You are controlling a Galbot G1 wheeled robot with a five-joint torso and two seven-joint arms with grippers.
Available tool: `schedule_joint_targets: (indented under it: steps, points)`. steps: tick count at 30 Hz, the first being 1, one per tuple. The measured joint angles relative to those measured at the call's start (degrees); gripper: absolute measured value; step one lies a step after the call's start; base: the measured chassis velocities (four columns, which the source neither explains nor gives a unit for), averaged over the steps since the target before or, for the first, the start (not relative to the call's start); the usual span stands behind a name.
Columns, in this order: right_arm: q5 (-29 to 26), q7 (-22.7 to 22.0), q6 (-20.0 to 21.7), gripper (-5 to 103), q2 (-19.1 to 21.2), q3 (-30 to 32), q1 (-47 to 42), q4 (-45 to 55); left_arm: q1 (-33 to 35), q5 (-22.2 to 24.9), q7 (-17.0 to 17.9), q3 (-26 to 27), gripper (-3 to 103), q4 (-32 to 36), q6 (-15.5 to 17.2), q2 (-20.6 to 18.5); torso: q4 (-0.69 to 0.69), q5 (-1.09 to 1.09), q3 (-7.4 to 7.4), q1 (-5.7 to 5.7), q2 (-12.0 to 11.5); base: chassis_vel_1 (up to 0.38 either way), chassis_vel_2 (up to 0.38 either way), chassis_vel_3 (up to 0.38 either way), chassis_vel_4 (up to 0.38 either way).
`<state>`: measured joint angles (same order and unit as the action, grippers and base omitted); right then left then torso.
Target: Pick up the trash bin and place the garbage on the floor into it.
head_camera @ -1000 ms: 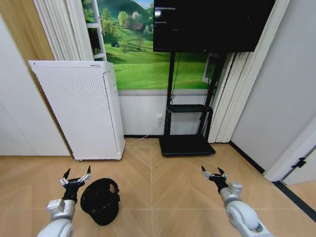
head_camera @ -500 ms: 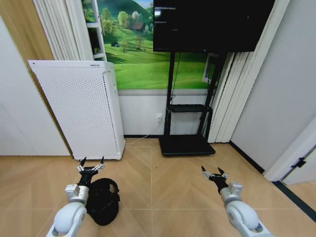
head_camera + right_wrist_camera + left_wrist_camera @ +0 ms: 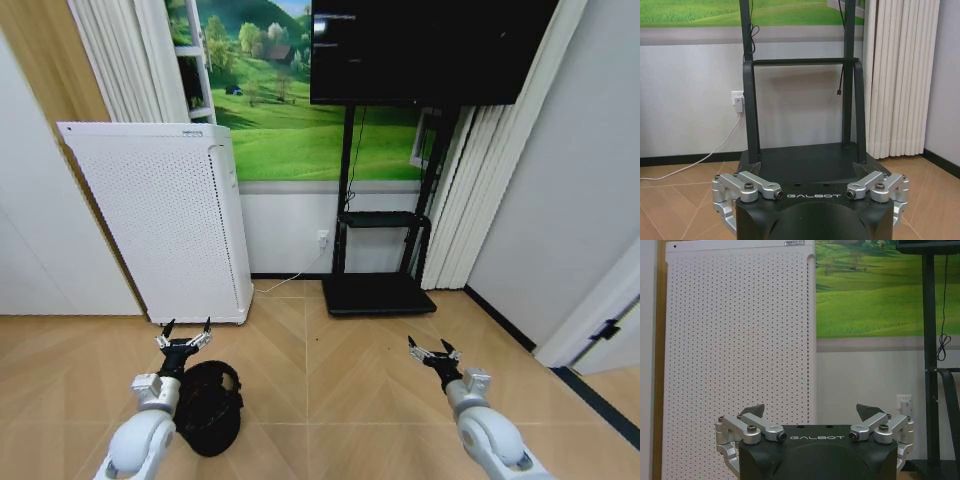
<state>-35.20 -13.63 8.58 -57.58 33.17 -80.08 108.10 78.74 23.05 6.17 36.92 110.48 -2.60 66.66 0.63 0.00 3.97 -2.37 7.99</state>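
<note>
We see the trash bin (image 3: 205,405) on the floor (image 3: 330,400), near us on the left. The big box (image 3: 165,220) stands behind it. The TV stand (image 3: 380,260) is farther right.

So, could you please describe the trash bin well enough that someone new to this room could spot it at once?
Find the tall white perforated appliance against the wall, then look at the wooden floor just in front of it. The trash bin sits there beside the open left gripper: small, round, black and mesh-sided, unlike its big white boxy neighbour.
</note>
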Motion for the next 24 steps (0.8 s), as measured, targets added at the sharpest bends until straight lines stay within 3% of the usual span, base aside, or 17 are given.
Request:
schedule_joint_targets:
  steps: [24]
  points:
    - [0.0, 0.0, 0.0, 100, 0.0, 0.0, 0.0, 0.0, 0.1, 0.0, 0.1, 0.1, 100, 0.0, 0.0, 0.0, 0.0, 0.0, 4.71, -1.21, 5.9, 0.0, 0.0, 0.0, 0.0]
